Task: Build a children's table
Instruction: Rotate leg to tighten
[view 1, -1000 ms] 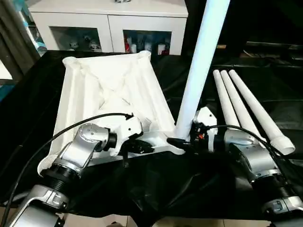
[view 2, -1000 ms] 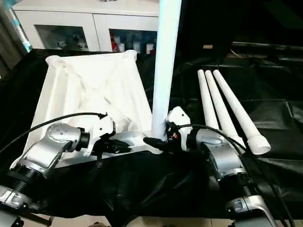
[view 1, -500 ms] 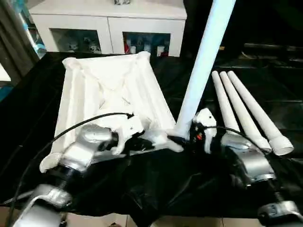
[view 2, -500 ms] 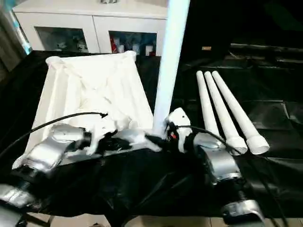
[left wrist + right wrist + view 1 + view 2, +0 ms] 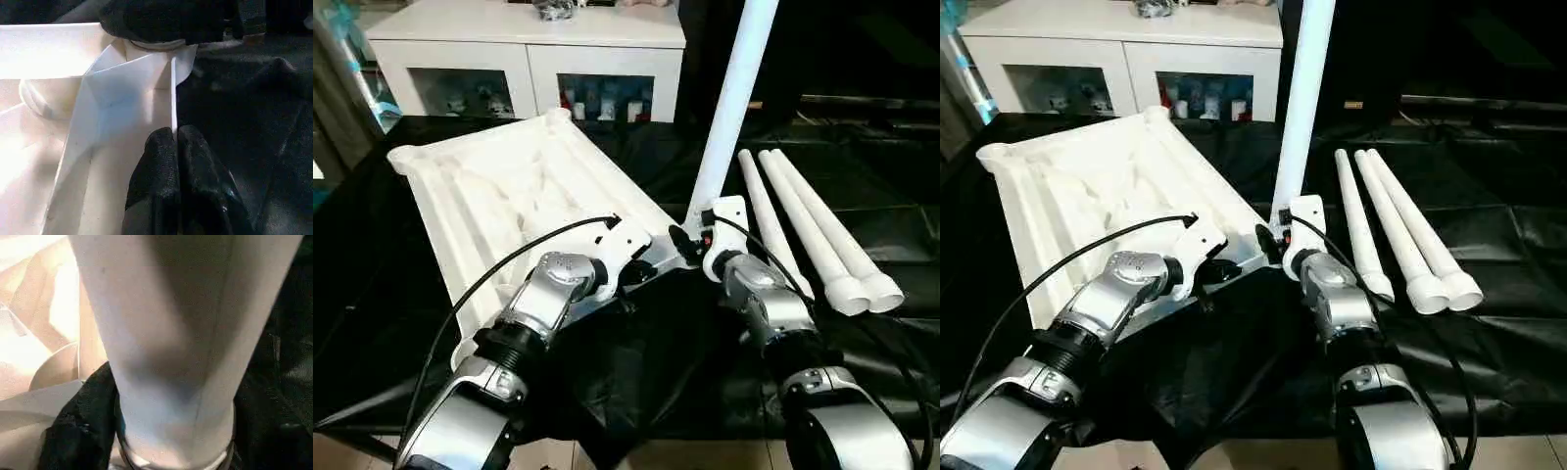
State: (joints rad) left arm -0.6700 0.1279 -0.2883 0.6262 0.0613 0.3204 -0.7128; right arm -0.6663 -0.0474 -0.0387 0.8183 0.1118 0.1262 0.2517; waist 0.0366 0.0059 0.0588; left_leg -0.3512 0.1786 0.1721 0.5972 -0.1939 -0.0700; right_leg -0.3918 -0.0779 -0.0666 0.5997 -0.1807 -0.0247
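The bench (image 5: 401,323), draped in black, carries the upturned table top (image 5: 499,196), ribbed underside showing. 1 leg (image 5: 729,108) stands upright in its near right corner socket; 3 spare legs (image 5: 813,230) lie just beside. The right hand (image 5: 690,240) grips that standing leg at its base. The left hand (image 5: 173,147) is closed, pinching the top's thin rim. Judged step: seating leg 1. Next calls for pressing it home, then fetching another leg.

Silver forearms with ribbed black joints, white wrist housings, looping black cables, black-fingered grippers
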